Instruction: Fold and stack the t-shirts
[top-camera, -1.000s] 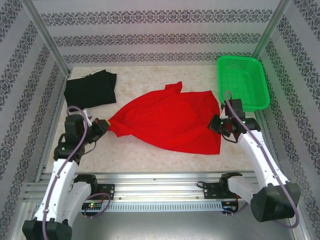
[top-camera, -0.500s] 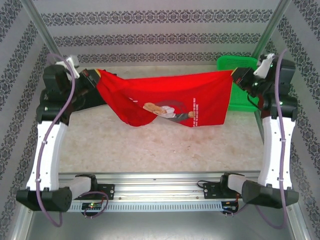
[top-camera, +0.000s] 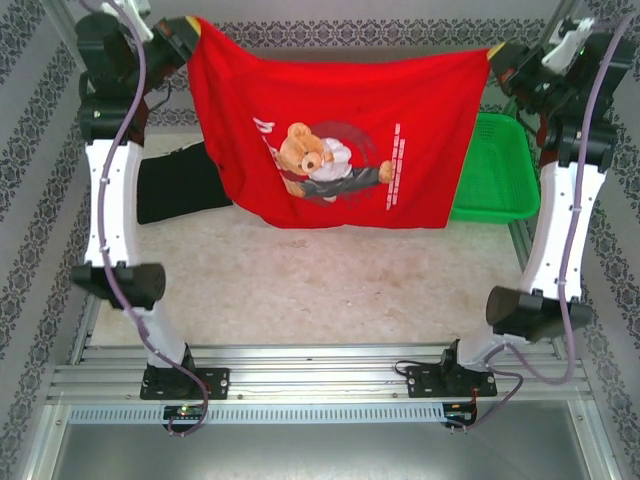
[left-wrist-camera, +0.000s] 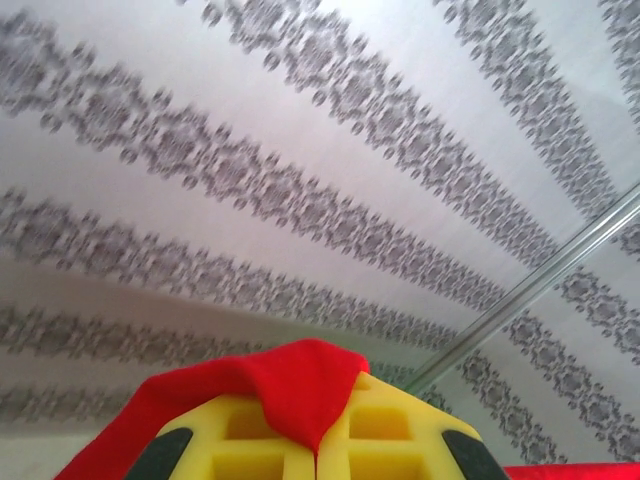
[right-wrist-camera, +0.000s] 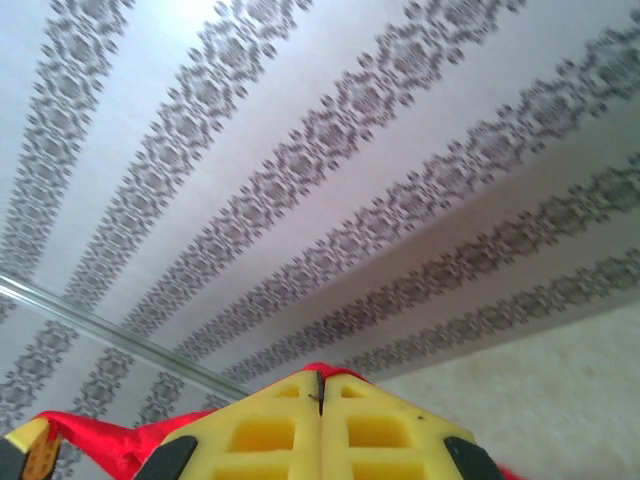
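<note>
The red t-shirt (top-camera: 340, 130) with its teddy-bear print hangs spread in the air between both raised arms, print facing the camera. My left gripper (top-camera: 192, 28) is shut on its upper left corner; in the left wrist view red cloth (left-wrist-camera: 290, 385) drapes over the closed yellow fingers (left-wrist-camera: 400, 440). My right gripper (top-camera: 492, 58) is shut on the upper right corner, and a sliver of red cloth (right-wrist-camera: 325, 370) pokes out past its closed yellow fingers (right-wrist-camera: 380, 430). The black t-shirt (top-camera: 180, 180) lies on the table at the back left, partly hidden behind the red one.
A green mesh basket (top-camera: 500, 170) stands at the back right, partly behind the hanging shirt. The marble tabletop (top-camera: 320, 290) lies bare below the shirt. Patterned walls (top-camera: 30, 280) close in the sides and back, with metal corner posts.
Both arms have lifted the red shirt from the table high into the air and stretched it out, so the teddy print now hangs mostly visible.
</note>
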